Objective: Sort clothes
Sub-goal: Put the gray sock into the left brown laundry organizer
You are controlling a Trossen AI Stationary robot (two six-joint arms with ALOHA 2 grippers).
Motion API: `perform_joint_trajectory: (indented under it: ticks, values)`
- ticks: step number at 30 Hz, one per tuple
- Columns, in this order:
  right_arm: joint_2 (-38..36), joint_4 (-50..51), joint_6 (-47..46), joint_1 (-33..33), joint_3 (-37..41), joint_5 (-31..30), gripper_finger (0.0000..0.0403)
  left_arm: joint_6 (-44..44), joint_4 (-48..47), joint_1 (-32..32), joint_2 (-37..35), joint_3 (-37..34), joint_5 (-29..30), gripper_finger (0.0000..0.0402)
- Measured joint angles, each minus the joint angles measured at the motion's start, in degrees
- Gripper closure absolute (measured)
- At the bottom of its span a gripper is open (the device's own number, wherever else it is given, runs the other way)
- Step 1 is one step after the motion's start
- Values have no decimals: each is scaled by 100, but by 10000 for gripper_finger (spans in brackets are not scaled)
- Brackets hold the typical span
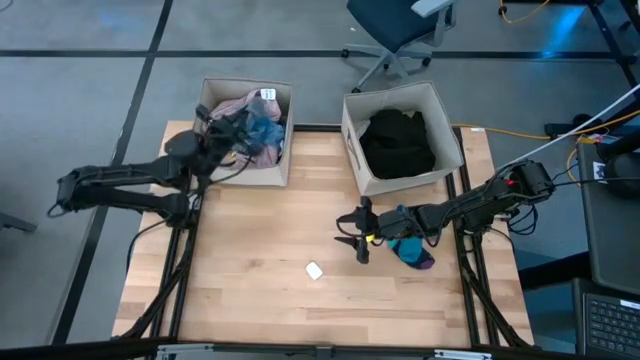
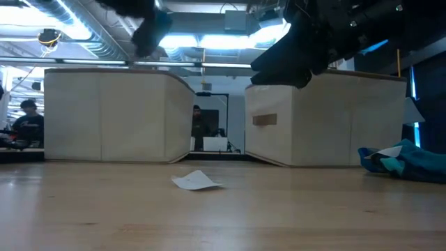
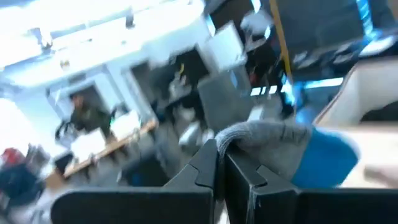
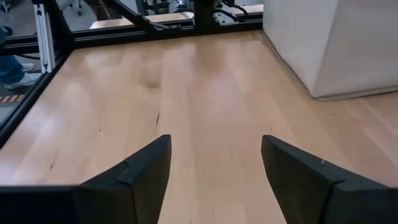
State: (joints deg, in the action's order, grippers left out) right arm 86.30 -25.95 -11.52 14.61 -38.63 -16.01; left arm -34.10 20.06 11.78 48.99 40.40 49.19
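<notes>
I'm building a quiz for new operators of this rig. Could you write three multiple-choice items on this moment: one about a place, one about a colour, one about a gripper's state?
1. Where does the small white paper tag lie?
A. inside a bin
B. on the bare wooden tabletop, in front of the bins
C. on the teal garment

2. What colour are the clothes in the right beige fabric bin?
A. black
B. pink
C. white

3. How does the right gripper stand?
A. shut on a sock
B. open, holding nothing
C. out of view

Answers:
1 B: the high view shows the tag alone on the wood, clear of both bins.
2 A: only the black clothes fill that bin; pink shows in the left bin.
3 B: the right wrist view shows its fingers spread with bare table between them.
</notes>
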Motion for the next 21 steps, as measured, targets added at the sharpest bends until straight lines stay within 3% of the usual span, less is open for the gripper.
perform_joint_trajectory:
  ticks: [7, 12, 21]
  values:
    - [2, 396, -692, 7, 0, 149, 152, 1663, -1869, 833, 134, -9, -10, 397]
    - [7, 526, -921, 7, 0, 156, 152, 2588, -2671, 1009, 190, -9, -11, 389]
    - [9, 347, -751, 4, 0, 153, 152, 3400, -2743, 804, 146, -8, -70, 275]
